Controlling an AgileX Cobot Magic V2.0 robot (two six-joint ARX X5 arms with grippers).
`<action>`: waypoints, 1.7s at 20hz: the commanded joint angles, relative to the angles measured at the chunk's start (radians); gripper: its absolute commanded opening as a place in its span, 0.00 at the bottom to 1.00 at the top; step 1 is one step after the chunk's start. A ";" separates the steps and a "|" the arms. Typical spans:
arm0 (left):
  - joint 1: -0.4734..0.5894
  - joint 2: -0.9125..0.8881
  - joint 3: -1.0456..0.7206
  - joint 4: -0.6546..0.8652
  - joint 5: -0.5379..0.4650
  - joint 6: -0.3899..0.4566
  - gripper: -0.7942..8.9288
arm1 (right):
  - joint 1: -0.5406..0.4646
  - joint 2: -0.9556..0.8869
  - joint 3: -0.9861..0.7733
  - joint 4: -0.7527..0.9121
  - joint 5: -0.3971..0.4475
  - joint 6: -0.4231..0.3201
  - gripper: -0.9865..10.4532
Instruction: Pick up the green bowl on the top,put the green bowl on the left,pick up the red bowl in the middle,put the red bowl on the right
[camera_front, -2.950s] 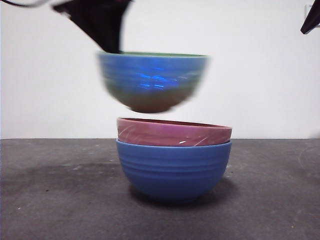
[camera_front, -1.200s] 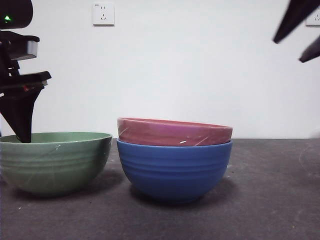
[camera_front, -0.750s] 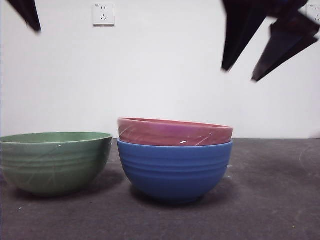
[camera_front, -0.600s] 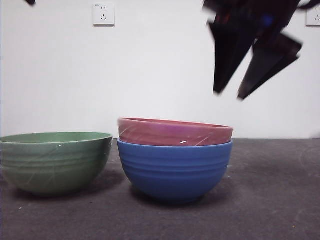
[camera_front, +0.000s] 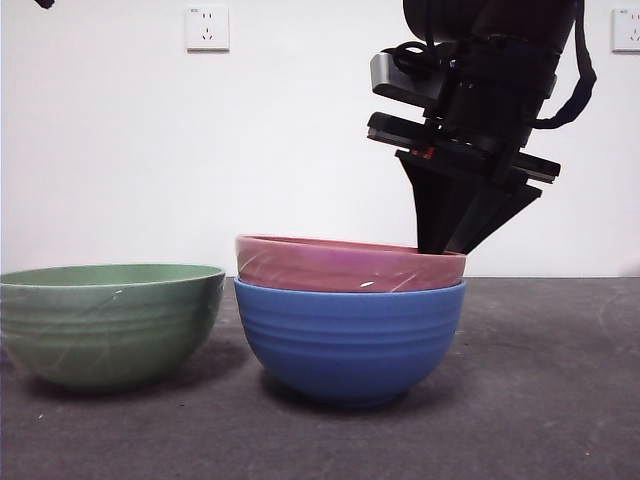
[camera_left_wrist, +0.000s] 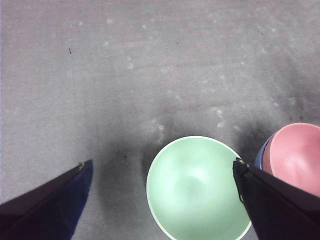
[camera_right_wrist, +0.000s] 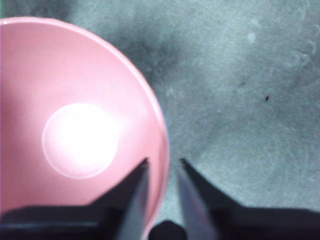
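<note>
The green bowl (camera_front: 108, 322) sits upright, mouth up, on the left of the dark grey table (camera_front: 540, 400). Beside it, the red bowl (camera_front: 350, 264) nests tilted in a blue bowl (camera_front: 348, 338). The right gripper (camera_right_wrist: 162, 165), jaws narrow, straddles its right rim. The left gripper (camera_left_wrist: 160, 167) hangs wide above. A white wall (camera_front: 300, 130) with sockets (camera_front: 207, 27) stands behind.

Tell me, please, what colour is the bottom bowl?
Blue bowl, with ribbed sides; clearest in the front view.

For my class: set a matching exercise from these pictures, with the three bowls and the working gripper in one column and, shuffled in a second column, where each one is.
1 green bowl
2 red bowl
3 blue bowl
4 right gripper

A nested in another bowl
B astride a bowl's rim
C alone on the table
D under the stack

Pairs: 1-C, 2-A, 3-D, 4-B
</note>
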 joint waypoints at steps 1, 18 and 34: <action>0.003 0.000 -0.005 0.001 -0.002 -0.006 0.56 | 0.003 0.005 0.000 0.003 -0.001 -0.011 0.10; 0.003 0.000 -0.005 0.000 -0.002 -0.005 0.56 | 0.001 -0.092 0.067 0.046 -0.004 -0.006 0.08; 0.003 0.000 -0.005 0.001 -0.001 0.001 0.56 | -0.393 -0.423 -0.133 -0.191 0.098 0.027 0.08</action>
